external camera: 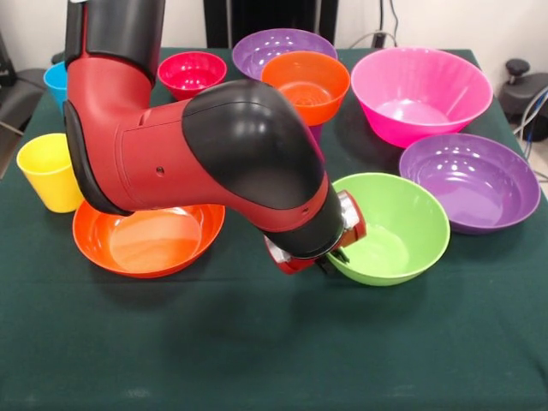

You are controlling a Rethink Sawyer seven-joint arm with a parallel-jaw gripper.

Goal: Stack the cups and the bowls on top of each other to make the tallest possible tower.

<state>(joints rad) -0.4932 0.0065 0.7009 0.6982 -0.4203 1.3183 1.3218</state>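
Observation:
My gripper (332, 255) hangs low at the near-left rim of the green bowl (398, 229), mostly hidden by the arm's wrist. The wide orange bowl (147, 241) lies to the left, partly under the arm. Beside it stands the yellow cup (48, 171), and the blue cup (56, 81) peeks out behind the arm. At the back are a small red bowl (192, 73) and a purple bowl (282, 47). A small orange bowl (306, 84) sits raised on the purple cup (315, 133), which barely shows. The pink bowl (421, 90) and a second purple bowl (469, 181) are on the right.
The bulky red and black arm (214, 154) stretches across the middle of the green tablecloth (257, 342), hiding what lies behind it. Dark equipment and cables sit past the table's right edge.

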